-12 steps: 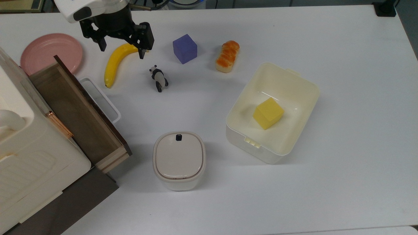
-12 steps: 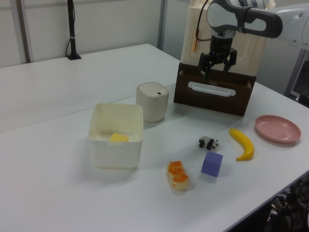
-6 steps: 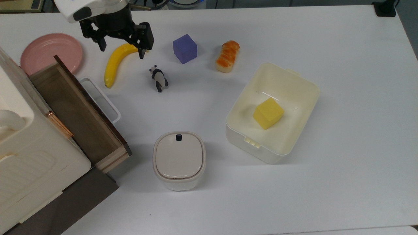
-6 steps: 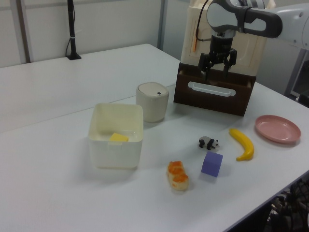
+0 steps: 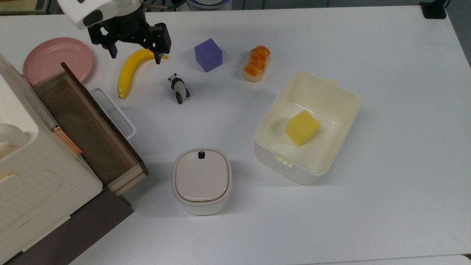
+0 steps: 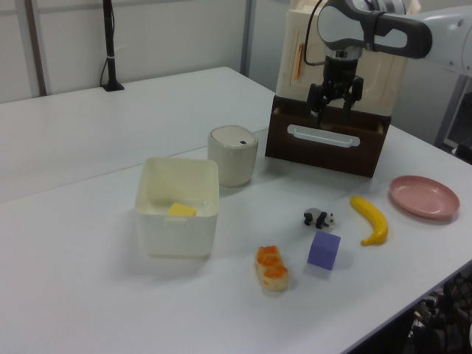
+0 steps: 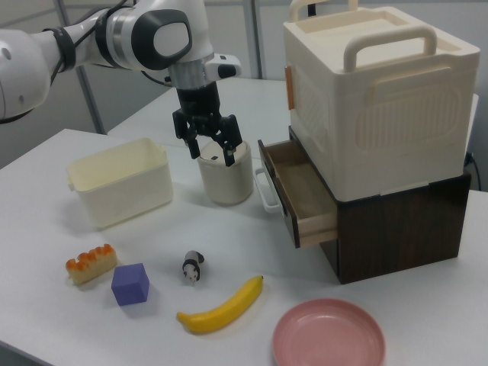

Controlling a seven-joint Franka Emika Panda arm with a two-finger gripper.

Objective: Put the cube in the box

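The black two-finger gripper hangs with its jaws spread wide and empty above the white worktop, over the yellow banana. The matte purple foam cube sits on the worktop between the banana and a bread-like orange-topped loaf, well apart from the cream-white rectangular plastic tub, which holds a yellow cube.

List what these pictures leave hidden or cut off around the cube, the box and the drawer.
- Right view: the box's inside is hidden by its own near wall, so the yellow cube is unseen there.
- Left view: the drawer's inside is hidden by its front panel.
- Top view: the arm above the end effector is cut off by the top edge.
- Purple cube: its underside is hidden.
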